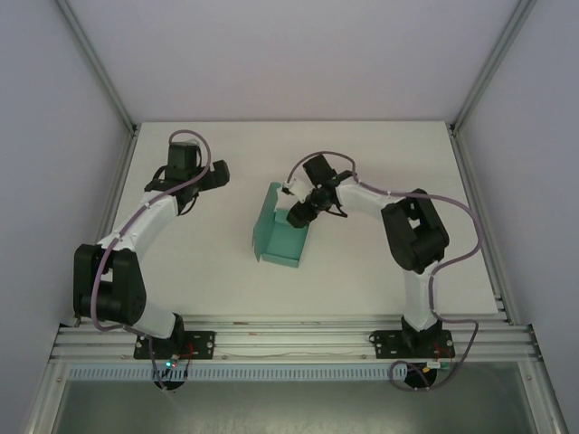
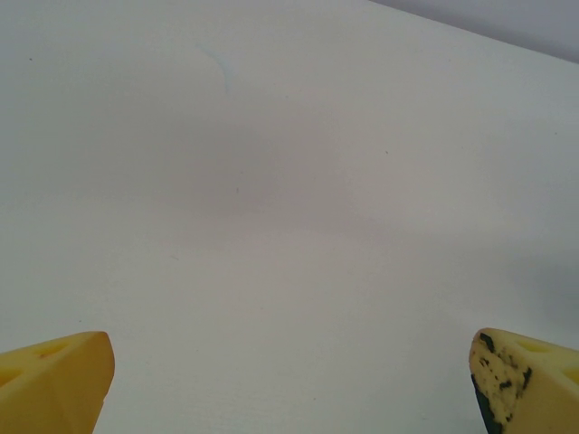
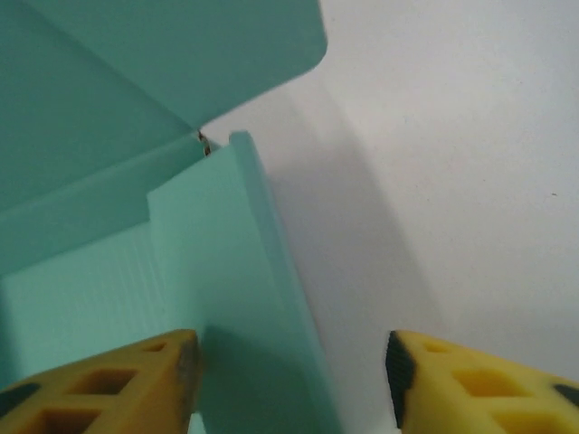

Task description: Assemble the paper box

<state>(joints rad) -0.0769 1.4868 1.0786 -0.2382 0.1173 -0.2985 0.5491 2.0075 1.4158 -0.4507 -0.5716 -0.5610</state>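
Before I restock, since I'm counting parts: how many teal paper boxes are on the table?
1. The partly folded teal paper box lies mid-table, one upright wall between the open fingers of the right gripper. The arms could hide small patches of table.

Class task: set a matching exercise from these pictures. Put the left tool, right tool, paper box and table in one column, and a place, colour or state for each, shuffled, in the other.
Column 1
1. left tool
2. right tool
3. paper box
4. table

Column 2
A. teal, partly folded
B. white
C. wide open above bare surface
D. fingers either side of an upright card wall

Pairs: 1-C, 2-D, 3-A, 4-B
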